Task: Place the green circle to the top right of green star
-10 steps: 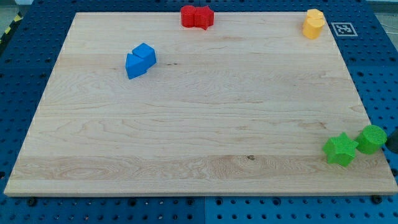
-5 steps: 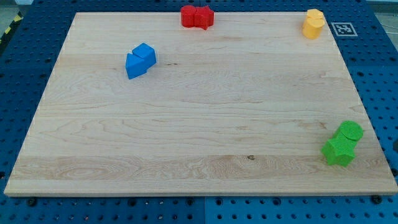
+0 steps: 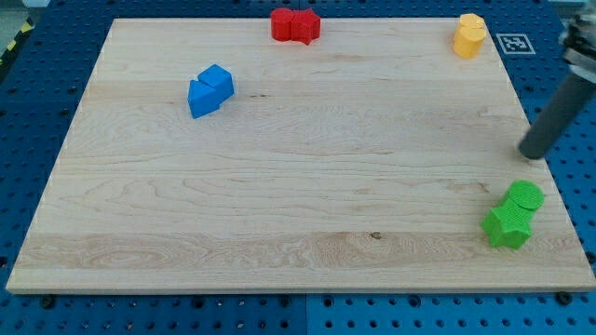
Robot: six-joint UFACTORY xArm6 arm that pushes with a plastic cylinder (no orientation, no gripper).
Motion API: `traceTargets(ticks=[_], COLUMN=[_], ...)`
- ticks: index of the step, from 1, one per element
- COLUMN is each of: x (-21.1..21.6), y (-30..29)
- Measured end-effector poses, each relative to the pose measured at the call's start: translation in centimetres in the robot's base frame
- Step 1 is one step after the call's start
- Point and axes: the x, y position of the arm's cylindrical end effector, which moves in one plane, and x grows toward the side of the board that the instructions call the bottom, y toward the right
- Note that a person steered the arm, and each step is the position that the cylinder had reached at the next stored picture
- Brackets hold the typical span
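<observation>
The green star (image 3: 507,227) lies near the board's bottom right corner. The green circle (image 3: 524,197) sits touching it, just up and to the right of the star. My tip (image 3: 534,154) is at the board's right edge, above the green circle and clear of it, with a gap between them. The dark rod rises from the tip toward the view's upper right.
Two blue blocks (image 3: 210,90) lie together at the upper left. Two red blocks (image 3: 295,25) sit at the top edge, middle. Two yellow blocks (image 3: 469,35) stand at the top right. A tag marker (image 3: 514,43) lies off the board's top right corner.
The green circle slid left and up against the star's upper right between the first two frames. Since then the blocks are still, and the rod has come into view above them.
</observation>
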Motion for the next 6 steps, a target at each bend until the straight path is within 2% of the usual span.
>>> traceTargets(ticks=[2,3,5,6], x=[-8.0,-10.7,-11.6,-12.8], y=[-16.5,-23.5,-31.4,-32.8])
